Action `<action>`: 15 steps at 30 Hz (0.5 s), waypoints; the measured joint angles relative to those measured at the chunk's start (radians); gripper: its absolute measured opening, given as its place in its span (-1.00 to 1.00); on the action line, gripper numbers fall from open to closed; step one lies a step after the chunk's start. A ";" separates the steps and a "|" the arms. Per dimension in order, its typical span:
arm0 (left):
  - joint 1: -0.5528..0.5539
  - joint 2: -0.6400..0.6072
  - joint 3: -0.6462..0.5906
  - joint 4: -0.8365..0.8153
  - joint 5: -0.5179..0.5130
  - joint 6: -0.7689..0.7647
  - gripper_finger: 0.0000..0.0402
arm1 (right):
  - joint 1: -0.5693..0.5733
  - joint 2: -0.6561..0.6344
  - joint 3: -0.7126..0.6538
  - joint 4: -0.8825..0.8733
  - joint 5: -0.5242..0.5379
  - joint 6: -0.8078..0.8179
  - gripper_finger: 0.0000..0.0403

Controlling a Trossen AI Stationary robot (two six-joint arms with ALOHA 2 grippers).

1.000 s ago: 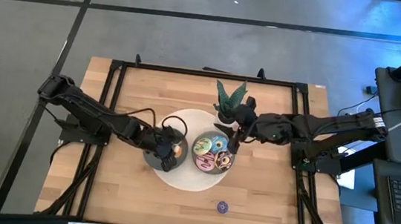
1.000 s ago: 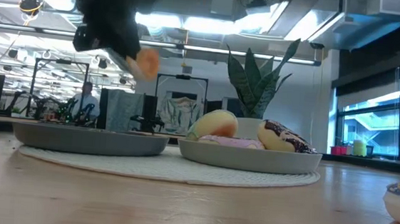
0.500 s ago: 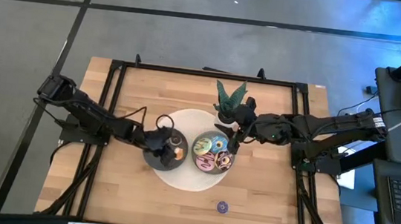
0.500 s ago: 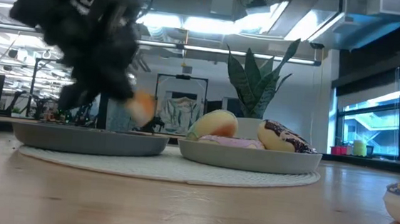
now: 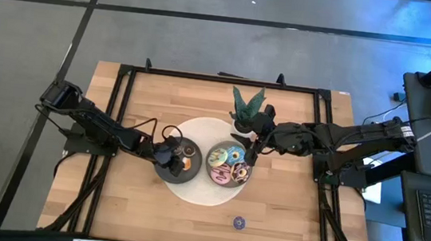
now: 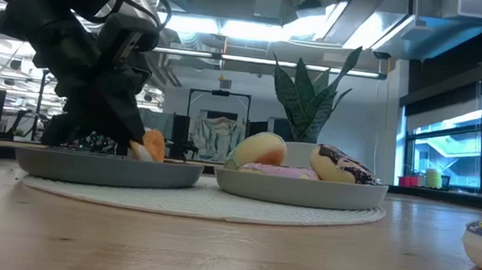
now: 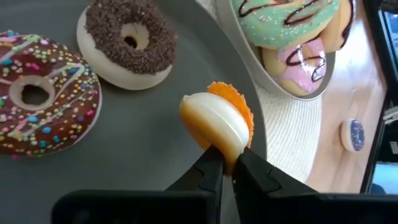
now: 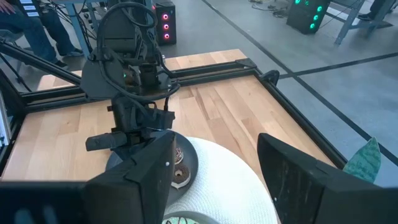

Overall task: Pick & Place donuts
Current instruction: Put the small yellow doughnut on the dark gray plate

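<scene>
Wooden table (image 5: pixel 142 209) with a round white mat (image 5: pixel 198 131) at centre. We record the left gripper (image 7: pixel 225 169) lowered into the left grey dish (image 7: pixel 143 140), its fingers pinched on an orange-iced donut (image 7: pixel 219 123) held on edge. That dish also holds a chocolate-sprinkled donut (image 7: pixel 130 42) and a rainbow-sprinkled brown donut (image 7: pixel 37 93). We see the right gripper (image 8: pixel 214 171) part open at 1 o'clock of the right dish (image 5: pixel 227 164), which holds green-iced (image 7: pixel 286 18) and pink-iced (image 7: pixel 297 59) donuts. One purple mini donut (image 5: pixel 239 222) lies at 6 o'clock.
</scene>
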 joint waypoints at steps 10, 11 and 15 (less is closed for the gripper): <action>0.000 0.000 0.000 -0.032 -0.022 -0.086 -0.81 | 0.000 0.000 0.000 0.000 0.000 -0.003 0.14; 0.000 0.000 0.000 -0.037 -0.032 -0.086 -0.81 | 0.000 0.000 0.000 0.000 0.000 -0.003 0.13; 0.000 0.000 0.000 -0.035 -0.053 -0.085 -0.81 | 0.000 0.000 0.000 0.000 0.000 -0.003 0.12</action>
